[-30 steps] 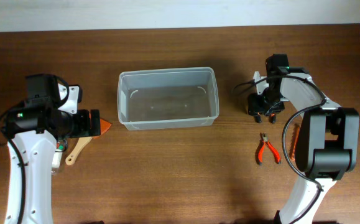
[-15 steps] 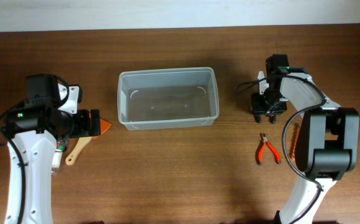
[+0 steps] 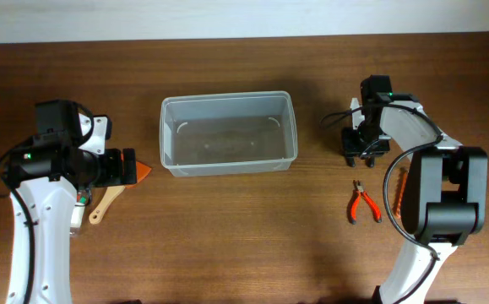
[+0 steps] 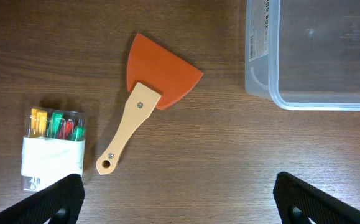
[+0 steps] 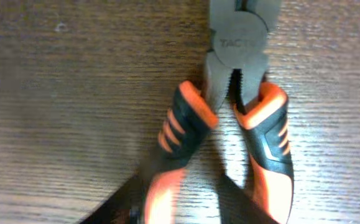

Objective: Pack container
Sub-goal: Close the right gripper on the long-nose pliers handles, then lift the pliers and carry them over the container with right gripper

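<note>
Brown wooden tabletop filled the overhead view, with the container [image 3: 227, 133] standing empty at its centre, well apart from both arms. To its right, the right gripper [image 3: 362, 145] was down low over a pair of pliers [image 5: 237, 46] with orange-and-black handles, which lay flat on the wood with the handles slightly spread. The wrist view was blurred at its lower edge, so we could not tell how far the claw stood apart or whether it had the handles. We judged the step in hand to be the pickup of these pliers. To do it well, we thought the fingers should straddle both handles close to the grey pivot, where the weight sits. They should squeeze until the handles met, so the tool could not swing or scissor open in the air. A straight lift should come before any sideways travel, then a carry leftward over the near rim and a low release inside the bin. A pair of smaller red pliers [image 3: 362, 205] lay nearer the arm's base and needed a clear berth. On the far side, the left gripper [image 4: 180, 205] hung with its claw wide and holding nothing above an orange-bladed scraper [image 4: 148, 115] and a small clear box [image 4: 54, 149] of coloured pieces.
</note>
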You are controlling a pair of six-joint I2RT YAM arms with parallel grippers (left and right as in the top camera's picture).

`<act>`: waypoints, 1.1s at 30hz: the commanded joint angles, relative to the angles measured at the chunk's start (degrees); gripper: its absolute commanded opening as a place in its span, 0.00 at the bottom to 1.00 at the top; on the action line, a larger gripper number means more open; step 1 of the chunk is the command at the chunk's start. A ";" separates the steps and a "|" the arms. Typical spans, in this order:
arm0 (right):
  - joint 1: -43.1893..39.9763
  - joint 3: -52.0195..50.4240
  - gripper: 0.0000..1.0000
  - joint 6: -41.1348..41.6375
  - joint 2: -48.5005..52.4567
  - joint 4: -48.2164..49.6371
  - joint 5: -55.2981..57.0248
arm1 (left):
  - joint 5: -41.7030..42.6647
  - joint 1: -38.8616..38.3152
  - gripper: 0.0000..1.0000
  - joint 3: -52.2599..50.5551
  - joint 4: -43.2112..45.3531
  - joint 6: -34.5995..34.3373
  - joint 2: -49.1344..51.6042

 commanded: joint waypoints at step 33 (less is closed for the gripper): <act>4.76 23.85 0.04 -5.31 -7.17 -19.08 -0.11 | 0.81 0.24 0.99 -0.39 -0.04 -0.50 -0.76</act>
